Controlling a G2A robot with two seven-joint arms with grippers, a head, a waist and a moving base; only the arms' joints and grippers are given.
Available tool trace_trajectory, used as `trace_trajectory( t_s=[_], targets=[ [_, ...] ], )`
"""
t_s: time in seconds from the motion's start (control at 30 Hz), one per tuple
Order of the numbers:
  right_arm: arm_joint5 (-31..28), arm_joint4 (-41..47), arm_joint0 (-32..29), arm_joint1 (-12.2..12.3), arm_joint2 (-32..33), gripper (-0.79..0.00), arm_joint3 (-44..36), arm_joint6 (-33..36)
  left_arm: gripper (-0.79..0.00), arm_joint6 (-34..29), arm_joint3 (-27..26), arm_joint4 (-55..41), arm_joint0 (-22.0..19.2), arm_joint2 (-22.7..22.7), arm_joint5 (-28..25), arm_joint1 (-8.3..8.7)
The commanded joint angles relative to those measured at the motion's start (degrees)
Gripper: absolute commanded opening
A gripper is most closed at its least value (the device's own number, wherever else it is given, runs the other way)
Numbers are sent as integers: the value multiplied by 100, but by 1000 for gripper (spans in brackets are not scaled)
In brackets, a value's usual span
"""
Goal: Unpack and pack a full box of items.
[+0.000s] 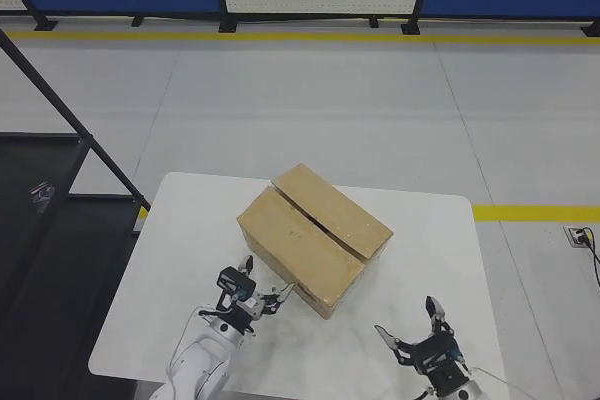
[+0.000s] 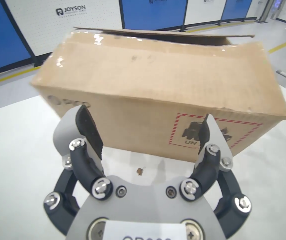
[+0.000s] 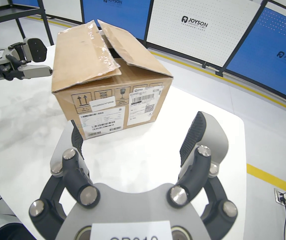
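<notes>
While the cardboard box [image 1: 314,237] sits centered on the table [image 1: 180,290], flaps slightly ajar, the left gripper [image 1: 268,277] is spread wide just beside its near-left face; right gripper [image 1: 405,318] is spread too, empty, near right.

Top cam looks down on the whole table [image 1: 180,230]. Wrist cams sit low, close, facing the box [image 2: 158,81] from two adjacent sides; all three share it.

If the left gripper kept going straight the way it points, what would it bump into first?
Most likely the cardboard box: its long side wall stands right ahead of the left gripper, whose fingers are open, a strip of table between.
</notes>
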Motion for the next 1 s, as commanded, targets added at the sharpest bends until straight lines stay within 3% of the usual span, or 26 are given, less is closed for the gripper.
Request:
trace_trajectory(
  t_s=[0.0, 0.23, 0.47, 0.6, 0.73, 0.97],
  targets=[
    [162, 142, 147, -43, -249, 0, 21, 201, 0, 90, -103, -115, 188, -301, 7, 44],
    [221, 115, 322, -85, -546, 0, 36, 339, 0, 251, -500, -438, 783, -1297, -117, 186],
    [246, 134, 309, -91, -572, 0, 40, 322, 0, 251, -500, -438, 783, -1297, -117, 186],
    [296, -165, 447, -137, -1000, 0, 149, 316, 0, 267, -538, -680, 788, -1314, -21, 166],
    [653, -359, 706, -231, -1501, 0, 398, 299, 0, 366, -531, -790, 726, -1294, 291, 132],
    [1819, -379, 1026, -423, -2021, 0, 822, 150, 0, 388, -456, -1281, 601, -1294, 576, 71]
  ],
)
